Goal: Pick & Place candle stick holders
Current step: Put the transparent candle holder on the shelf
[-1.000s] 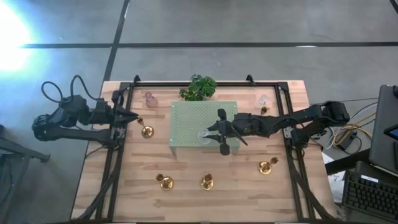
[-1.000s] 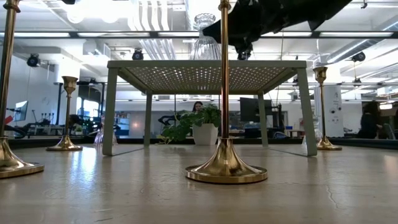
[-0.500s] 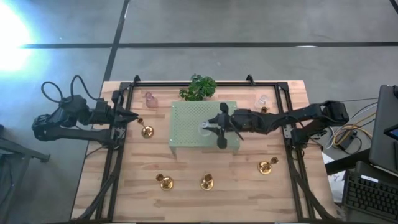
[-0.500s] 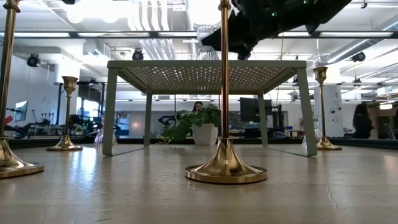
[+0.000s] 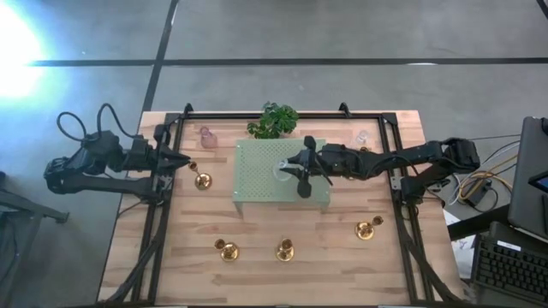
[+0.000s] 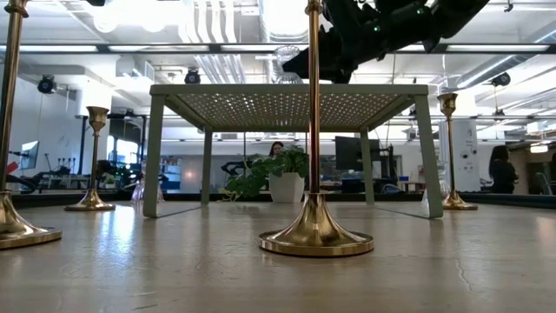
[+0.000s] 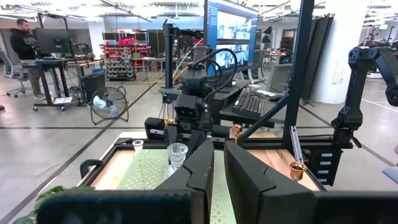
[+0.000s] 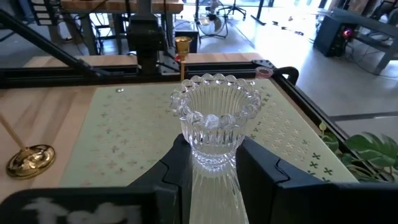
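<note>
My right gripper [image 5: 289,169] reaches over the pale green perforated stand [image 5: 257,184] and is shut on a clear glass candle stick holder [image 8: 214,118]. That holder also shows in the high view [image 5: 282,168] and the left wrist view [image 7: 177,152]. My left gripper [image 5: 185,161] waits shut at the table's left. Brass holders stand on their round bases at the left [image 5: 203,180], along the near side [image 5: 227,250] [image 5: 285,251] [image 5: 366,229] and at the far right [image 5: 364,151]. A pink glass holder [image 5: 205,135] and another clear one [image 5: 362,137] stand near the far edge. My right gripper pinches the glass holder's narrow lower part [image 8: 214,163], below the beaded ribbed cup, between its two fingers [image 8: 177,165]. The fingers come nearly level from the table's right. The holder stands upright over the stand's top; whether its foot touches the top I cannot tell.
A leafy potted plant [image 5: 273,120] stands just beyond the stand's far edge. A black frame [image 5: 163,205] runs along the table's sides. In the low view a tall brass stem [image 6: 314,130] stands in front of the stand [image 6: 287,91].
My right gripper has swung toward the table's far edge over the stand, carrying the glass holder upright from the stand's near part toward its middle. Its fingers have stayed shut on it.
</note>
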`<action>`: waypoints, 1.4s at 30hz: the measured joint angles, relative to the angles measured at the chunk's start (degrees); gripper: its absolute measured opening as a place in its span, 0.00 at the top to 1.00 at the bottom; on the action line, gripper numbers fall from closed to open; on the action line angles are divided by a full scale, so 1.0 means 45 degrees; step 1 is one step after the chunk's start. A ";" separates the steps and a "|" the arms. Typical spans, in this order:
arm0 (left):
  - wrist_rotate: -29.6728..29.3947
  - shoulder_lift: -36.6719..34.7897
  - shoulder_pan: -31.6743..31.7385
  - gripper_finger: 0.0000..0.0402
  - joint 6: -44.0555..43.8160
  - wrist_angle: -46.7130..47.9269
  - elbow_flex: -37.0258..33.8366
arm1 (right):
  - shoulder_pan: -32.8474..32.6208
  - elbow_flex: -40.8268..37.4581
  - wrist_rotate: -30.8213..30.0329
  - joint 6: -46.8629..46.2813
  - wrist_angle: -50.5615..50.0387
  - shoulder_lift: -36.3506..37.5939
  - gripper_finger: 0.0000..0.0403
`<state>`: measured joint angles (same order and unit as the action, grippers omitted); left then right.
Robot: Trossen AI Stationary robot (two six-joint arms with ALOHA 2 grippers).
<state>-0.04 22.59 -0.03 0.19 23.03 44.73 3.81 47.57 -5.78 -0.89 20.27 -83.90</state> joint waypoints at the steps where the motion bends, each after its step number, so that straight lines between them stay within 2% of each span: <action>1: -0.0001 0.0005 0.0001 0.89 0.0000 0.0000 -0.0001 | 0.0000 0.0000 0.0031 -0.0005 -0.0004 0.0000 0.79; 8: -0.0001 0.0005 0.0003 0.89 -0.0003 0.0000 -0.0002 | -0.0071 0.0000 0.1282 -0.0600 -0.0126 0.0010 0.79; 17: 0.0000 0.0001 0.0003 0.89 0.0000 0.0000 -0.0001 | -0.0311 -0.0005 0.2061 -0.1041 -0.0409 0.0063 0.79; 30: 0.0001 0.0004 -0.0001 0.89 -0.0005 0.0000 -0.0004 | -0.0491 -0.0095 0.2304 -0.1049 -0.0601 0.0107 0.78; 37: -0.0002 0.0003 0.0002 0.89 0.0000 0.0000 -0.0003 | -0.0479 -0.0126 0.2307 -0.1306 -0.0783 0.0083 0.59; 42: 0.0001 0.0001 -0.0001 0.89 0.0000 0.0000 -0.0003 | -0.0476 -0.0145 0.2297 -0.1296 -0.0892 0.0112 0.51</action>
<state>-0.04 22.59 -0.03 0.19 23.03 44.71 1.67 46.92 4.56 -6.72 16.25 -83.39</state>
